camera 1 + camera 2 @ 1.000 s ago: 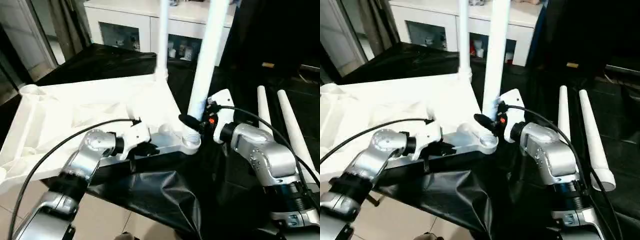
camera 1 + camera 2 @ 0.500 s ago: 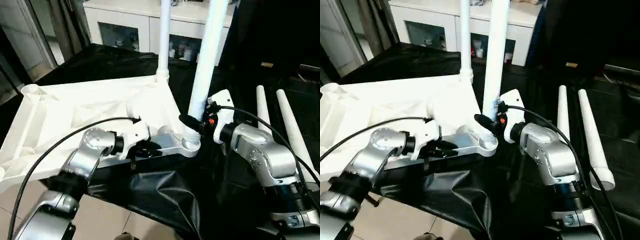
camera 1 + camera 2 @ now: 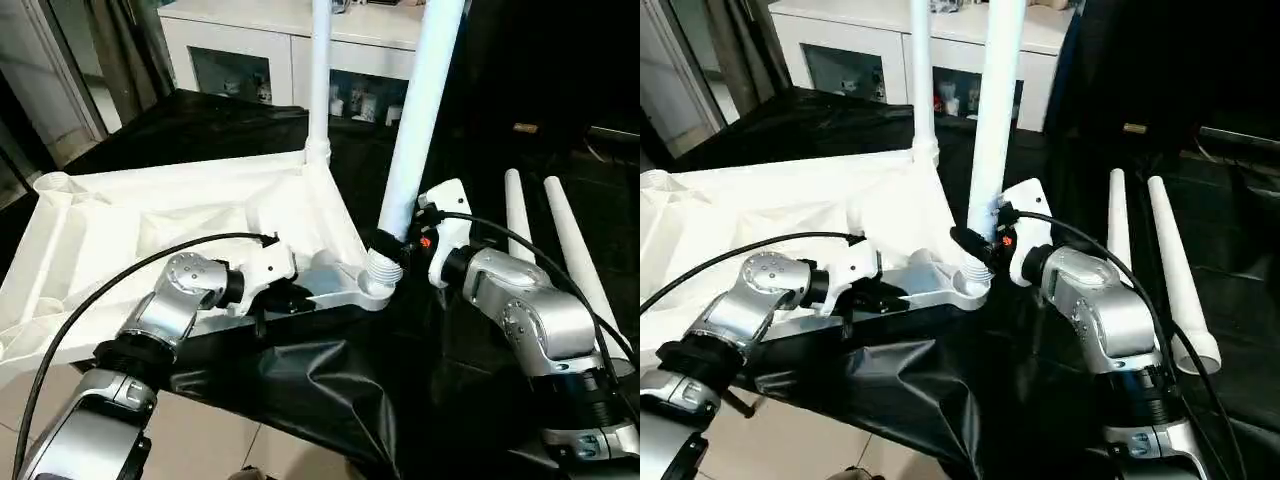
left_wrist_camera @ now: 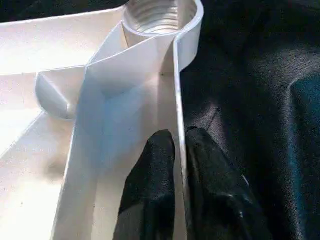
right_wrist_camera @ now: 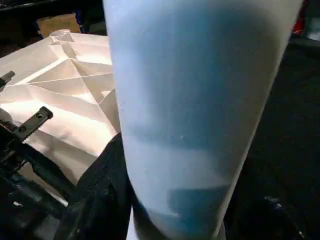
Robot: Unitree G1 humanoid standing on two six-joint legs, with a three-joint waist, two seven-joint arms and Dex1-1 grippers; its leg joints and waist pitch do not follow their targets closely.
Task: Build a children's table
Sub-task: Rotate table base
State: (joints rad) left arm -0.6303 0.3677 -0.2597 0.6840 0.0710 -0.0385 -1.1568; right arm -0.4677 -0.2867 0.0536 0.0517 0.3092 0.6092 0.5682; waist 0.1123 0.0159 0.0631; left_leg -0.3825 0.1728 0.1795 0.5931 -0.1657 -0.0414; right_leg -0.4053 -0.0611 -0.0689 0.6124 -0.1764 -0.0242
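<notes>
Tabletop (image 3: 150, 230) lies upside down, ribbed underside up, across left half of the head views, on a black sheet (image 3: 330, 390) that hangs over the bench edge at bottom centre.

Two legs stand upright in corner sockets: far leg (image 3: 320, 70) at top centre, near leg (image 3: 415, 110) just right of it, its threaded base at the near right corner socket (image 3: 372, 283), centre frame. Two spare legs (image 3: 565, 250) lie side by side on the black surface at right, well apart from the tabletop.

L gripper (image 4: 179, 150) sits at lower centre-left of the head views, on the tabletop's near rim just left of that socket. Wrist cam: its two black fingers (image 4: 155, 175) nearly together, pinching the thin rim wall between them, one inside the tray, one outside.

R gripper (image 3: 385, 243) is centre frame, fingers part open around the near leg's lower end just above the threads; clamped on it as far as wrist cam shows, the leg's tube big in front of the dark fingers (image 5: 100, 195).

White cabinet (image 3: 260, 50) w/ glass doors at top, behind the bench.
</notes>
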